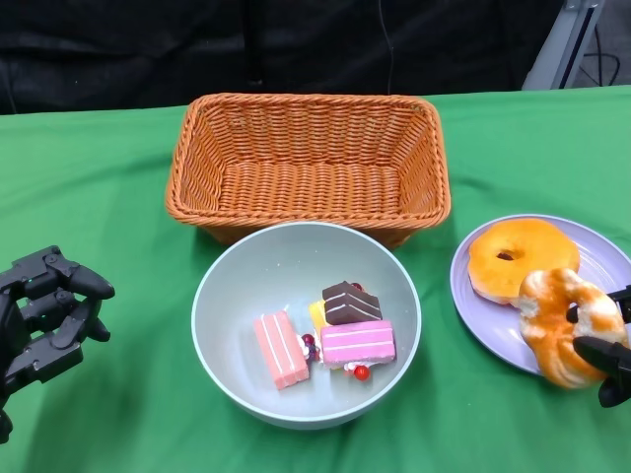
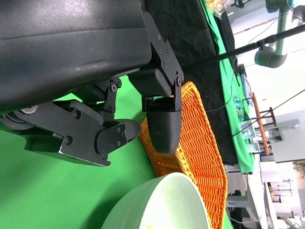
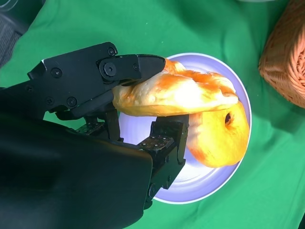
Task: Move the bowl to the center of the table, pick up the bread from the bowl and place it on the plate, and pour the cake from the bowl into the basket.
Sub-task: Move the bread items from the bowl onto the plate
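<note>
The right hand (image 1: pixel 603 347) sits at about four o'clock on the bench (image 1: pixel 99 197), its black fingers (image 3: pixel 138 67) clamped around a twisted, glazed piece of bread (image 1: pixel 567 323). From the wrist camera you can see that bread pinched between fingers above and below it, held over the lavender plate (image 1: pixel 601 258). Whether its underside touches the plate I cannot tell. Just beside it, toward eleven o'clock on the same plate, lies a second ring-shaped bread (image 1: pixel 518 256), golden-orange, and the two pieces overlap at their edges.

Across at eight o'clock, the left hand (image 1: pixel 44 315) hovers over the green cloth with nothing in it, fingers curled loosely but apart. Its own camera shows the fingers (image 2: pixel 162 129) free of anything, with the bowl's rim and the basket's weave beyond them.

Between the two hands, near the middle of the bench, stands the pale grey-green bowl (image 1: pixel 232 296). Inside it lie the cake pieces: a pink striped slice (image 1: pixel 280 349) toward seven o'clock, another pink slice (image 1: pixel 357 343) at five o'clock, and a chocolate-topped piece (image 1: pixel 350 302) above it, with a bit of yellow and small red berries tucked among them.

Behind the bowl, at twelve o'clock and touching or nearly touching its far rim, is the orange wicker basket (image 1: pixel 197 168).
</note>
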